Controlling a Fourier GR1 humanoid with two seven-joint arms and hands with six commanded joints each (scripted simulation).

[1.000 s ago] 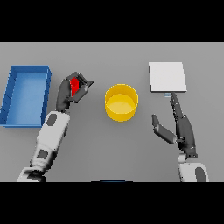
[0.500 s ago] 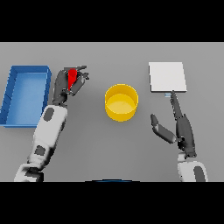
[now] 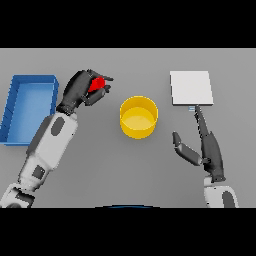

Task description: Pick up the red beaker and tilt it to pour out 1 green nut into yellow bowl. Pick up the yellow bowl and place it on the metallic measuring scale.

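Beaker (image 3: 98,83) — red — gripped in left hand (image 3: 80,92), left of yellow bowl (image 3: 139,117).

My left hand (image 3: 80,92) is raised over the table at the upper left, fingers and thumb curled tight round the small red beaker (image 3: 97,83), my white and grey forearm sloping down toward the lower left corner. My right hand (image 3: 207,148) rests low on the right, fingers straight and pointing away from me, thumb spread out to the left.
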